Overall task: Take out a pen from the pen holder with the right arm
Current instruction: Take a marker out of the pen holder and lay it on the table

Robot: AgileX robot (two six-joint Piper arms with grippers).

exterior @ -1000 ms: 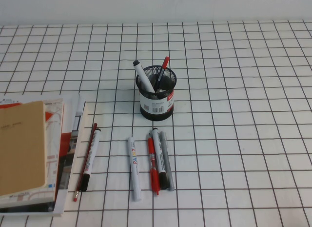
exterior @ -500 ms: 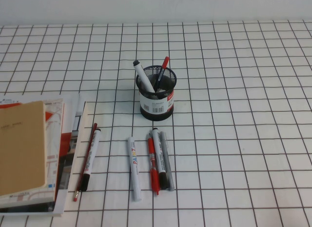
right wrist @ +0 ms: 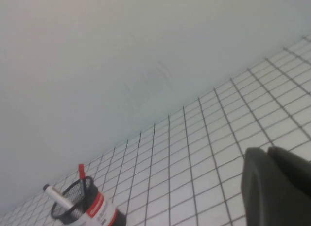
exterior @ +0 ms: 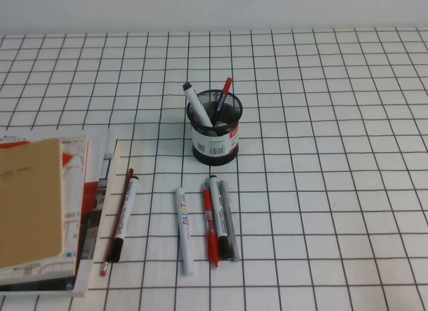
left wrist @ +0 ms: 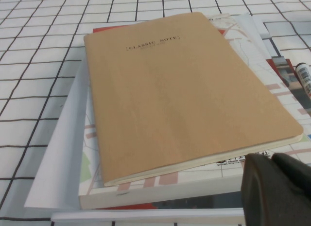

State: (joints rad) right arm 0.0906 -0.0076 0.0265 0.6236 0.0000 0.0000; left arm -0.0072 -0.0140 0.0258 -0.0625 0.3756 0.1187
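While the black mesh pen holder [exterior: 214, 127] stands upright near the middle of the gridded table [exterior: 334, 190], two pens lean out of it. A black-capped white marker [exterior: 194, 104] tips toward the robot's left and a red pen [exterior: 224, 91] tips right, their lower ends close together inside. The right gripper [right wrist: 268, 160] is well apart from the holder and outside the high view, jaws pressed together, holding nothing. The left gripper [left wrist: 272, 160] hangs at the near edge of the tan notebook [left wrist: 184, 90], jaws together as well, empty.

Trouble could come quickly. The holder looks light, so a sideways nudge on a leaning pen may tip it onto the loose markers [exterior: 217, 221] lying just in front. A pen snagging the mesh could also lift the whole cup. The jaws must open before descending, or they will simply knock a cap aside, and with the tops spread apart a poorly centred pinch could miss both.

Room is generous on the right, bare grid all the way from the holder out to the table's side. Behind the holder the table runs on to the wall.
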